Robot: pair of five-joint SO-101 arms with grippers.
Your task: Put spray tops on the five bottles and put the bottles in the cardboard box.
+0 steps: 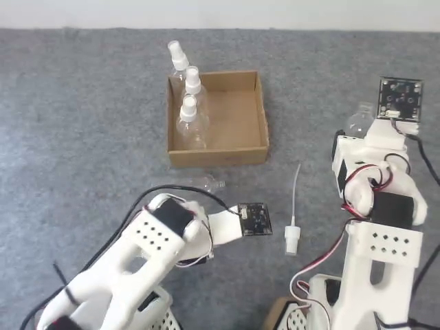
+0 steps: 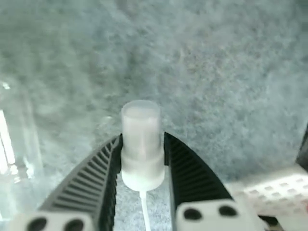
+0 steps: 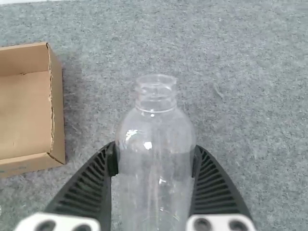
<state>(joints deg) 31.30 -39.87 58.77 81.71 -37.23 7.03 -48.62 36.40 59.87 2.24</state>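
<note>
**Grey carpeted table** (image 1: 82, 124): the surface on which everything rests.

**Square brown cardboard box** (image 1: 237, 113): open-topped. Three clear plastic bottles fitted with white spray tops (image 1: 191, 113) stand in a row along one side wall.

**Right gripper** (image 3: 154, 150): your fingers are clamped around the body of an uncapped clear plastic bottle (image 3: 154, 130), held off to the side of the box.

**Second uncapped clear bottle** (image 1: 207, 184): lies on its side just in front of the box.

**Left gripper** (image 2: 142, 138): your fingers grasp a white spray top (image 2: 140, 120) by its collar, near the lying bottle.

**Loose white spray top with long dip tube** (image 1: 292, 237): lies on the carpet between your two arms.
</note>
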